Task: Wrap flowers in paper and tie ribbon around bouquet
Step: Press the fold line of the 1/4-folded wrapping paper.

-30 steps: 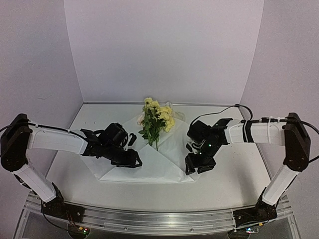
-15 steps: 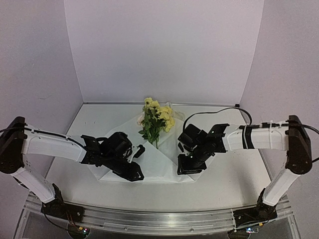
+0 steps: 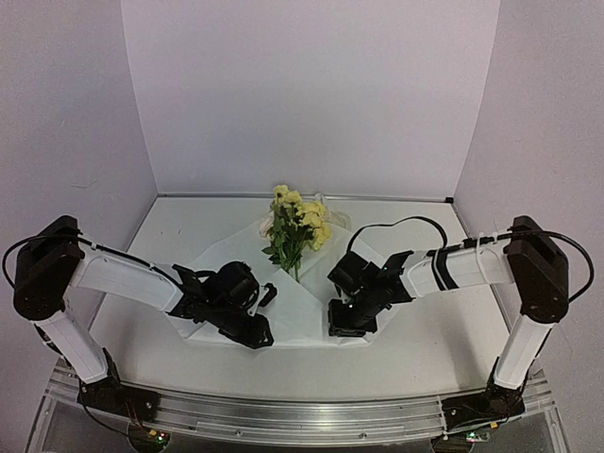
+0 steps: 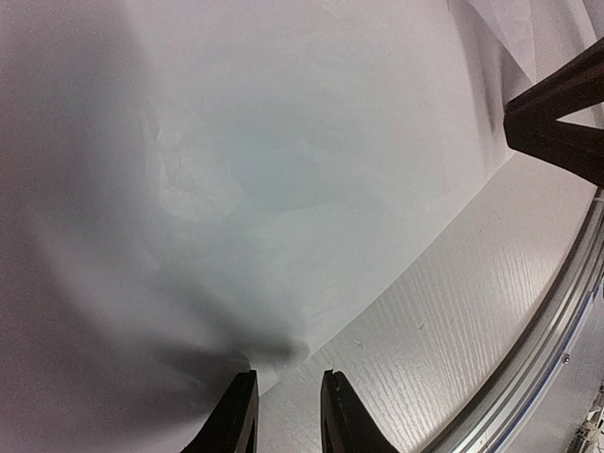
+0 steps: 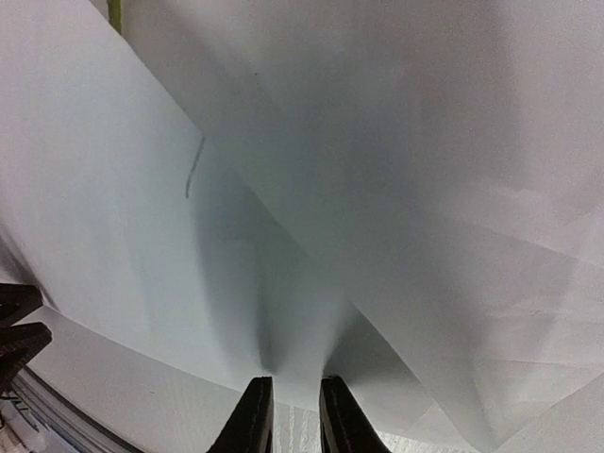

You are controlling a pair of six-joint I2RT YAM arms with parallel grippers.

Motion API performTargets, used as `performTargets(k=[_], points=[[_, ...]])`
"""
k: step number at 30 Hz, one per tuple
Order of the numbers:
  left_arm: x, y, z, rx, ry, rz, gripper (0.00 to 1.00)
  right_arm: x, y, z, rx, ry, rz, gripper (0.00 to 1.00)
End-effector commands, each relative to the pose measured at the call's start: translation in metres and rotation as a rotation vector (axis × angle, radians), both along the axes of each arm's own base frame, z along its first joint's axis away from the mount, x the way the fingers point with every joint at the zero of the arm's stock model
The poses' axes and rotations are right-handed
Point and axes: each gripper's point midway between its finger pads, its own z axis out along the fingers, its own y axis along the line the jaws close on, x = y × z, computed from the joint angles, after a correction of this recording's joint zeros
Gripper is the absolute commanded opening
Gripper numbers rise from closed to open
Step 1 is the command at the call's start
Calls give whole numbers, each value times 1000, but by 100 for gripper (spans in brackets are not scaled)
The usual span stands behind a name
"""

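We see the right hand (image 5: 292, 396) at the bottom edge. Its two black fingertips (image 5: 253, 415) stand close together, with a narrow gap between them. A thin white, slightly translucent paper sheet (image 5: 377, 189) fills most of the frame. Its near edge puckers into a ridge that runs to that gap; we cannot confirm a grip. A thin green stem (image 5: 115, 11) shows at top left. The left hand (image 5: 19, 323) appears at the left edge, above the pale wood-grain desk (image 5: 142, 415).
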Motion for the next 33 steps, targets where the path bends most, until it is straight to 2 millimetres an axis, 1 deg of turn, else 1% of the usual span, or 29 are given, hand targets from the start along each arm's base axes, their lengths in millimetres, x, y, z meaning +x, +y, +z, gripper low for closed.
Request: performTargets(k=[1,6,9,14,18,28,33], points=[[9,-1,-1,-9,-25,38,24,3,-7,-13,-34,-15,-30,18],[4,8,-13,18,-1,58,24,0,-14,-20,-59,-11,-26,18],[3,19,-20,51,2,86,23,-1,-19,-24,-77,-13,-27,18],[9,44,-26,80,26,177,23,-4,-27,-29,-101,-15,-27,18],[12,61,-24,78,46,248,24,-6,-31,-33,-114,-10,-24,18],[3,111,-34,142,111,410,24,-11,-45,-40,-143,-3,-25,18],[-7,145,-46,243,162,561,24,-12,-54,-42,-152,-1,-29,18]])
